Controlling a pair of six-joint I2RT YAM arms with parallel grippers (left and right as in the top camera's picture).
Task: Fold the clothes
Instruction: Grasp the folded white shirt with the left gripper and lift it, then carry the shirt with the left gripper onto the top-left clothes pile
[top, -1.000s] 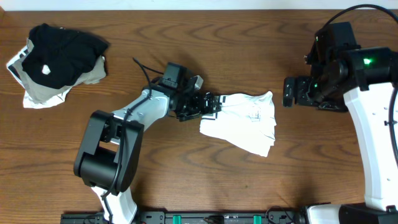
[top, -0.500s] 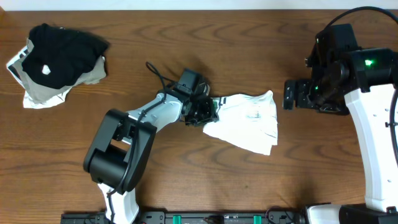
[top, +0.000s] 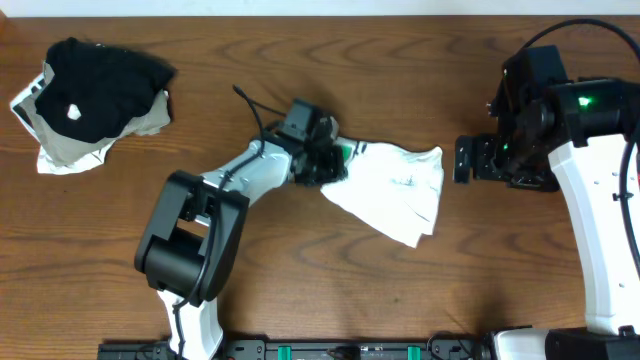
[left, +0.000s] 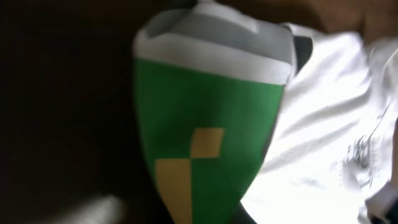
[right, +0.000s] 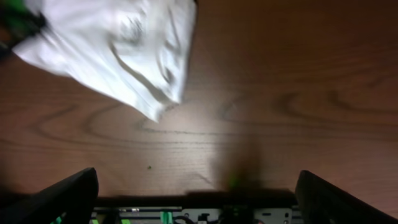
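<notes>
The clothes, a crumpled white T-shirt (top: 395, 190) with black print, lie at the middle of the wooden table. My left gripper (top: 335, 160) is shut on the shirt's left edge, by a small green mark. The left wrist view is filled by a green label with yellow squares (left: 205, 143) and white cloth (left: 323, 137); the jaws themselves are hidden there. My right gripper (top: 465, 160) hovers just right of the shirt, open and holding nothing. From the right wrist the shirt (right: 118, 43) lies at the upper left, well beyond the open fingers (right: 68, 196).
At the back left a black garment with a white spot (top: 95, 85) sits on a heap of pale clothes (top: 70, 145). The right arm's white base (top: 600, 230) stands along the right side. A black rail (top: 350, 350) lines the front edge.
My left gripper has shut on the shirt's left edge and shifted slightly back, drawing that edge up and left. The right arm has barely moved.
</notes>
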